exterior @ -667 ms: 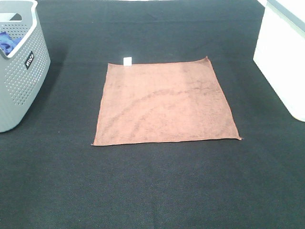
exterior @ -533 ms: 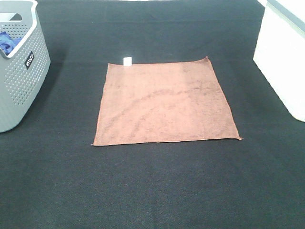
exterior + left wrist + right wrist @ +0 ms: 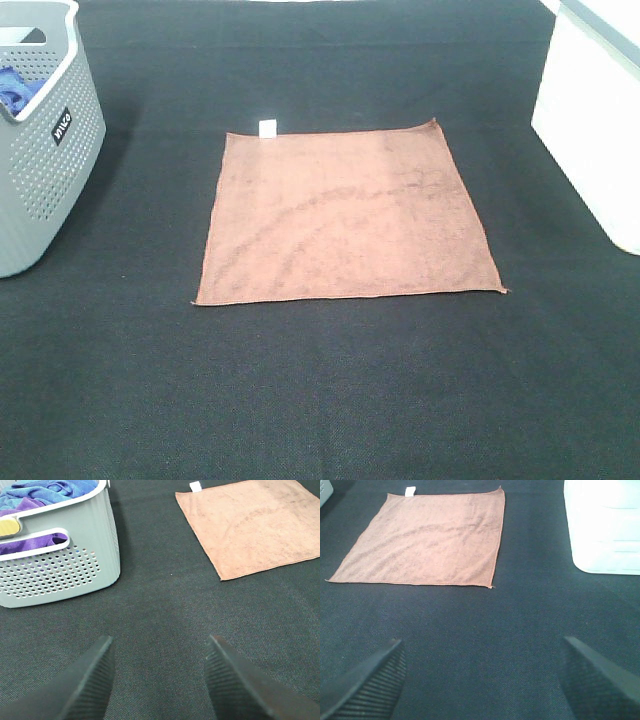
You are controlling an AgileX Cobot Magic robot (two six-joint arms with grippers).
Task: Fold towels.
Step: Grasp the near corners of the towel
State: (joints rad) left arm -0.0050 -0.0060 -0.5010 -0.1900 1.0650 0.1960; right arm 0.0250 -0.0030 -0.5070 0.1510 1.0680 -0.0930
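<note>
A terracotta towel [image 3: 345, 215] lies flat and unfolded on the black table, with a small white tag [image 3: 267, 127] on its far edge. It also shows in the left wrist view [image 3: 255, 525] and in the right wrist view [image 3: 427, 540]. Neither gripper shows in the exterior high view. My left gripper [image 3: 157, 672] is open and empty over bare table, short of the towel's near left corner. My right gripper [image 3: 480, 675] is open wide and empty over bare table, short of the towel's near right corner.
A grey perforated basket [image 3: 40, 140] stands at the left; the left wrist view [image 3: 60, 555] shows blue, purple and yellow cloths in it. A white box [image 3: 595, 120] stands at the right edge, also in the right wrist view [image 3: 602, 525].
</note>
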